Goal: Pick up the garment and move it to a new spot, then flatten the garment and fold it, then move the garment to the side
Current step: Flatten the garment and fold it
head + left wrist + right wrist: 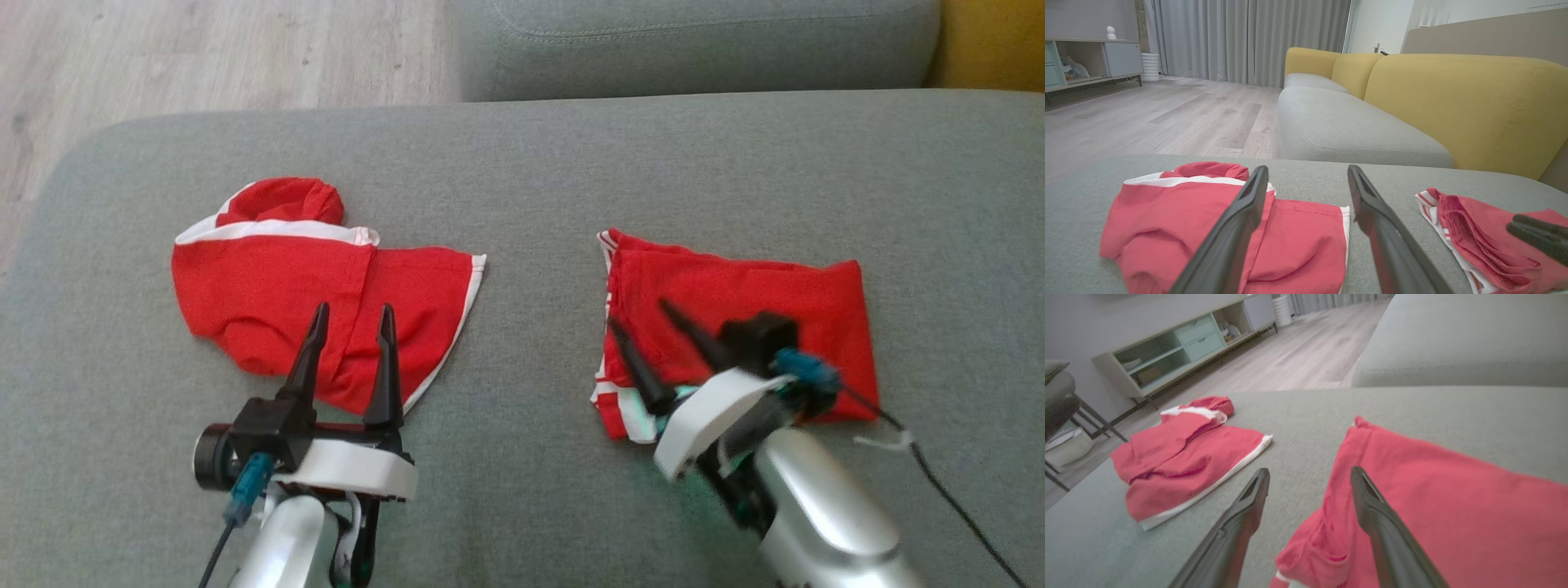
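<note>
Lying folded into a rough rectangle, the red garment [775, 294] sits at about 3 o'clock on the grey seat cushion [531, 163], its white-striped edge turned toward 9 o'clock. Over that edge hangs the right gripper [638, 313], reaching in from 5 o'clock, its two fingers spread wide and gripping nothing. At 9 o'clock, well apart, a second red garment [269, 286] with white trim lies rumpled. The left gripper [353, 308] hovers over its 6 o'clock edge, jaws wide apart and empty.
</note>
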`<state>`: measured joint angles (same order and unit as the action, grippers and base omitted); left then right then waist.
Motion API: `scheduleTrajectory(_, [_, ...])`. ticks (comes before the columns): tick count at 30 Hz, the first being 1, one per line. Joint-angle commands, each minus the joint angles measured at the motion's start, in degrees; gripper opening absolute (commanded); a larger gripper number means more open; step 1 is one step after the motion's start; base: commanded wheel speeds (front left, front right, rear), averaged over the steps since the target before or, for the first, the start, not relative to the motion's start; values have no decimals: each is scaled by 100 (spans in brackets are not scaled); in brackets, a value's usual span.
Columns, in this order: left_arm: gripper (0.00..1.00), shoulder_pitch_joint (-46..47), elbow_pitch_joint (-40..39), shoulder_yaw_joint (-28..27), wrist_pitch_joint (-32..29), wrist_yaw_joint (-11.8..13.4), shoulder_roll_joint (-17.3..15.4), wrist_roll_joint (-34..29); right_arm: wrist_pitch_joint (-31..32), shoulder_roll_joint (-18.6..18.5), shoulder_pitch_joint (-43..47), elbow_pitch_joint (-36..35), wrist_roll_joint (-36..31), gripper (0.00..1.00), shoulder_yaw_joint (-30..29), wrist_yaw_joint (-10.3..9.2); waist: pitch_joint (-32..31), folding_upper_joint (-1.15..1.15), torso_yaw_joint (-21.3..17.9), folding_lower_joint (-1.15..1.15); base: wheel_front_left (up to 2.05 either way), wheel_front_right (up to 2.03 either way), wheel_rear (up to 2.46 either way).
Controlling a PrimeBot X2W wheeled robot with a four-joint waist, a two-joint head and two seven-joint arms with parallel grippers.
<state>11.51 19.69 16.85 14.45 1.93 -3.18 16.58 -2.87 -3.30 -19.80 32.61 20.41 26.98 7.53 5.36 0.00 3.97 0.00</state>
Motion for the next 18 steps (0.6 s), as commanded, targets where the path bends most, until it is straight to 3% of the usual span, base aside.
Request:
scheduleTrajectory(1, [100,205,-181,-185,55,-8,-10,4,-258,42,-314,-233,-130,100,-147,-4,-33,0,-39,0,0,0,0])
scheduleTrajectory(5, [100,176,-218,-196,55,5,-7,-4,-620,42,-286,-346,-382,100,-575,-4,-46,0,-87,0,0,0,0])
scheduleTrajectory(9, [100,127,-287,-232,55,26,-2,-18,-986,42,-96,-595,-1100,100,-1310,-4,-49,0,-158,0,0,0,0])
scheduleTrajectory(13, [100,78,-349,-274,55,31,4,-33,-1120,42,278,-939,-1575,100,-2092,-4,-39,0,-199,0,0,0,0])
scheduleTrajectory(18, [100,-55,-329,-340,55,89,11,-174,-1181,42,901,-1431,-1921,100,-2630,-4,-55,0,-238,0,0,0,0])
